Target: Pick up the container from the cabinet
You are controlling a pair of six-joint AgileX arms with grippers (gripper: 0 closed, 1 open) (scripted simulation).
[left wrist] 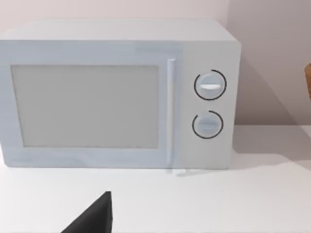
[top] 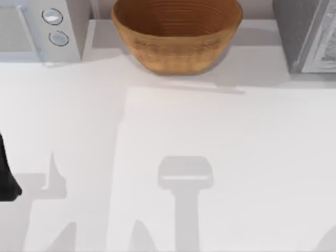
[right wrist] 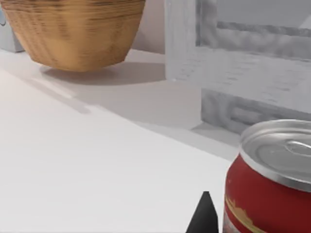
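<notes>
Close under my right gripper (right wrist: 205,216) — grip state I cannot tell — stands a red can (right wrist: 265,187) with a silver pull-tab lid, beside the grey cabinet (right wrist: 252,63). Farther back sits a ribbed wicker basket (top: 177,32), then a white microwave (left wrist: 116,94).

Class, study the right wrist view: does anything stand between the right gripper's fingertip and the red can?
Nothing visible does. The dark fingertip sits right beside the red can, with only bare white table around them. The wicker basket and the cabinet stand farther back.
</notes>
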